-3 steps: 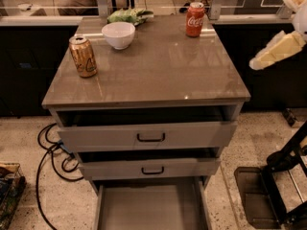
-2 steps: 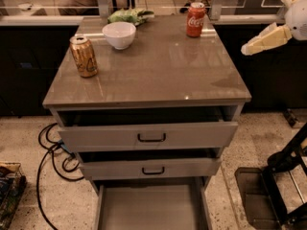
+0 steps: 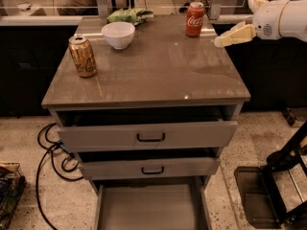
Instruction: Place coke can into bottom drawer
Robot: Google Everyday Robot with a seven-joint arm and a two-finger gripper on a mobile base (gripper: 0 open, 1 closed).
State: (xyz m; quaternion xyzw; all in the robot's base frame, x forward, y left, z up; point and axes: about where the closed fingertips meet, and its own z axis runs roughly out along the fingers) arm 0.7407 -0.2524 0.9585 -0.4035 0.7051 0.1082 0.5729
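The bottom drawer [image 3: 148, 210] is open, its front cut off by the frame. The gripper [image 3: 225, 38] hovers at the right edge of the desk [image 3: 158, 71]; it is open. The coke can [image 3: 194, 19], red with white script and a silver top, stands upright at the far right of the desk, apart from the gripper.

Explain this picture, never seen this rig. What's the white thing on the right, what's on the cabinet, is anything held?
One camera looks down at a grey cabinet from in front. The white thing is a robot arm; its gripper hangs by the top's right edge, right of the coke can and apart from it, nothing visibly in it. On the top stand the coke can, a gold-brown can, a white bowl and a green bag. The bottom drawer is pulled open; the two upper drawers are slightly open.
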